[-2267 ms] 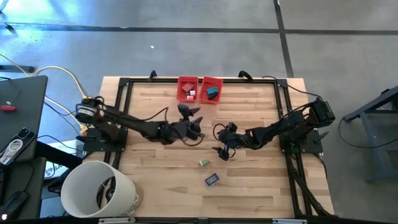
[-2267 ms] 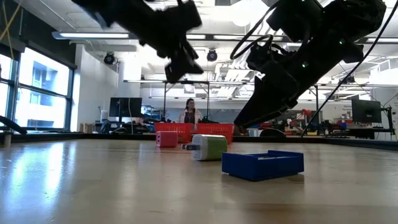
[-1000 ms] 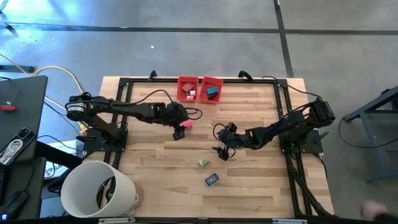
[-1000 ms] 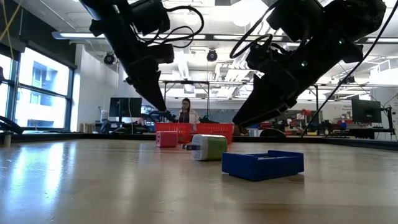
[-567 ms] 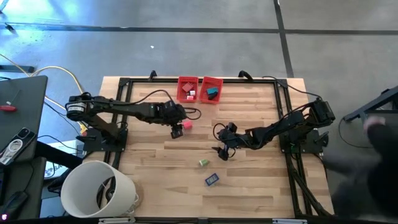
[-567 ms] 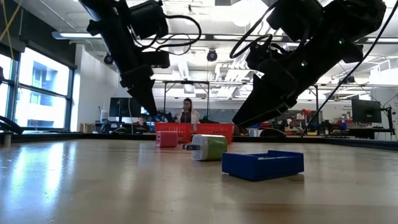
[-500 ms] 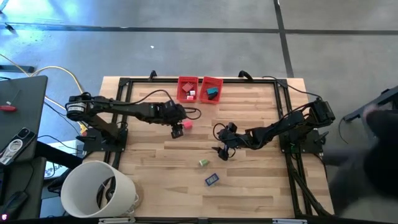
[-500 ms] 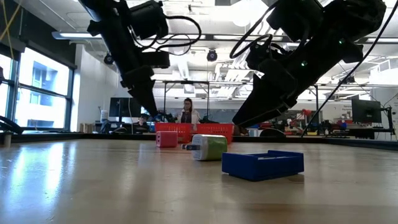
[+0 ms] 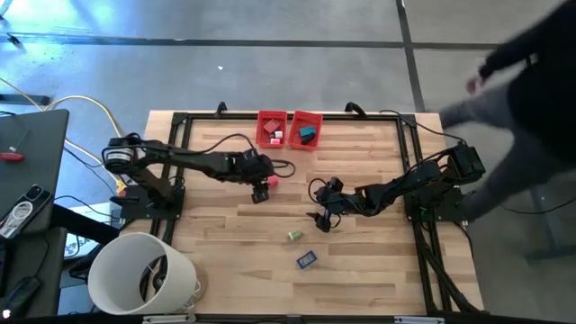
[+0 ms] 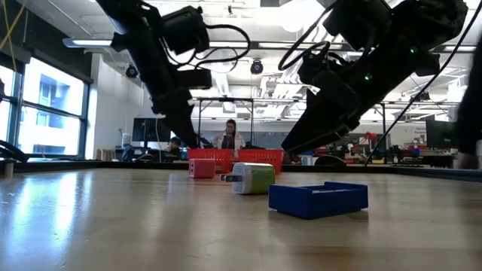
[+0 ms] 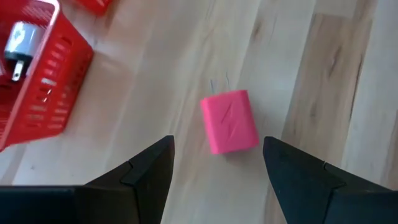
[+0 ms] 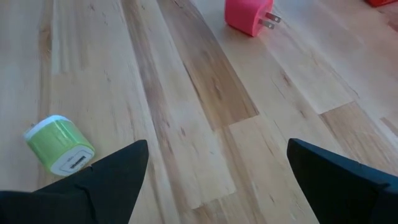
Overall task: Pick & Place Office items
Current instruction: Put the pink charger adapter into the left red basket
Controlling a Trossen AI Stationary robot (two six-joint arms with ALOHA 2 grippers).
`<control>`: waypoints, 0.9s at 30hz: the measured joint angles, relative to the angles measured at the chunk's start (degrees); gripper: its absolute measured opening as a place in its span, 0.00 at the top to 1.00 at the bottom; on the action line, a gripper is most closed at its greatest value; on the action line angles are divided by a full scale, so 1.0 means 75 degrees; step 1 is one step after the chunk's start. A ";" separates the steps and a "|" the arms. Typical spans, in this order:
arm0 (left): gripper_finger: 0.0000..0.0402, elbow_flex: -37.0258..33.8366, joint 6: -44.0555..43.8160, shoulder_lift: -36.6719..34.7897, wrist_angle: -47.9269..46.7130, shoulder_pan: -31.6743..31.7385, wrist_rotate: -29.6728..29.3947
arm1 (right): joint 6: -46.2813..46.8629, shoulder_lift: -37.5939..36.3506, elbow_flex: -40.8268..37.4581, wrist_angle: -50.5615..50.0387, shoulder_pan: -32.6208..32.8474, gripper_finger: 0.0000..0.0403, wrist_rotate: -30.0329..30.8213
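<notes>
Left pincer [image 9: 258, 189] hangs low over the worktop [image 9: 360, 270], fingers part open w/ the pink charger [image 11: 229, 121] lying flat on the wood between them (not touching either finger, as far as the left wrist view shows). That pink piece sits just in front of the two red bins [image 9: 288, 129] at the far edge; the left one holds a white plug [image 11: 18, 38] plus sth. red, the right one a teal piece [image 9: 308, 134]. Right pincer [image 9: 320, 216] hovers near mid-worktop, fingers wide apart, gripping nothing. A green-and-white charger [image 12: 59, 153] lies on its side nearer the front, well apart from the pink one, and a dark blue piece [image 10: 318, 199] rests just beyond it toward the front edge. Big white bucket [image 9: 144, 274] stands at the front-left corner. A person [image 9: 522, 99] in dark clothes is blurred at the right side of the worktop, arm reaching out.
</notes>
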 joint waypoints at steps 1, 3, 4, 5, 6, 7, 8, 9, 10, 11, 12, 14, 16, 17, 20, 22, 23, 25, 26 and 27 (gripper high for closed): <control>0.41 0.0000 0.0001 0.0077 0.0088 0.0000 0.0001 | 0.0001 0.0000 0.0005 0.0000 -0.0001 0.08 -0.0007; 0.41 -0.0004 0.0001 0.0194 0.0109 0.0003 0.0001 | -0.0002 0.0000 0.0002 -0.0012 0.0000 0.08 -0.0004; 0.41 -0.0009 0.0001 0.0258 0.0114 0.0003 0.0001 | -0.0001 0.0000 0.0002 -0.0007 -0.0003 0.08 -0.0007; 0.41 -0.0006 0.0001 0.0317 0.0226 0.0003 0.0004 | -0.0002 0.0000 0.0002 -0.0015 0.0000 0.08 -0.0001; 0.41 -0.0006 -0.0006 0.0334 0.0236 0.0003 0.0003 | -0.0002 0.0000 0.0002 -0.0018 -0.0003 0.08 -0.0004; 0.41 -0.0008 -0.0057 0.0336 0.0176 0.0003 0.0000 | -0.0002 0.0000 0.0002 -0.0023 -0.0003 0.08 -0.0004; 0.41 -0.0009 -0.0118 0.0350 0.0242 0.0003 -0.0001 | -0.0002 0.0000 0.0002 -0.0026 -0.0003 0.08 -0.0001; 0.41 -0.0003 -0.0180 0.0379 0.0363 0.0003 0.0000 | -0.0002 0.0000 0.0002 -0.0038 -0.0003 0.08 -0.0001; 0.41 0.0000 -0.0247 0.0388 0.0390 0.0003 -0.0001 | -0.0002 0.0000 0.0002 -0.0059 -0.0001 0.08 0.0000; 0.41 -0.0004 -0.0310 0.0388 0.0355 0.0003 -0.0002 | -0.0002 0.0000 0.0002 -0.0061 -0.0003 0.08 0.0008; 0.41 -0.0005 -0.0385 0.0402 0.0389 0.0003 -0.0002 | -0.0002 0.0000 0.0002 -0.0056 -0.0003 0.08 0.0029; 0.41 0.0003 -0.0500 0.0487 0.0469 0.0003 0.0001 | -0.0002 0.0000 0.0002 -0.0056 -0.0003 0.08 0.0033; 0.41 -0.0003 -0.0677 0.0611 0.0480 0.0003 0.0007 | -0.0002 0.0000 0.0002 -0.0056 -0.0003 0.08 0.0047; 0.41 -0.0003 -0.0747 0.0686 0.0528 0.0003 0.0013 | -0.0002 0.0000 0.0002 -0.0054 -0.0003 0.08 0.0051; 0.41 -0.0001 -0.0853 0.0941 0.0639 0.0003 0.0014 | -0.0002 0.0000 0.0002 -0.0044 -0.0003 0.08 0.0057; 0.41 -0.0004 -0.0853 0.1115 0.0607 0.0003 0.0015 | -0.0002 0.0000 0.0002 -0.0023 -0.0003 0.08 0.0060; 0.41 -0.0006 -0.0853 0.1209 0.0638 0.0003 0.0016 | -0.0002 0.0000 0.0002 0.0000 -0.0003 0.08 0.0060; 0.41 0.0006 -0.0851 0.1326 0.0700 0.0003 0.0022 | -0.0002 0.0000 0.0002 -0.0004 -0.0003 0.08 0.0063; 0.41 0.0006 -0.0859 0.1379 0.0725 0.0000 0.0005 | -0.0002 0.0000 0.0002 -0.0001 -0.0003 0.08 0.0060; 0.41 0.0009 -0.0863 0.1399 0.0744 -0.0002 0.0002 | -0.0002 0.0000 0.0002 -0.0001 -0.0003 0.08 0.0060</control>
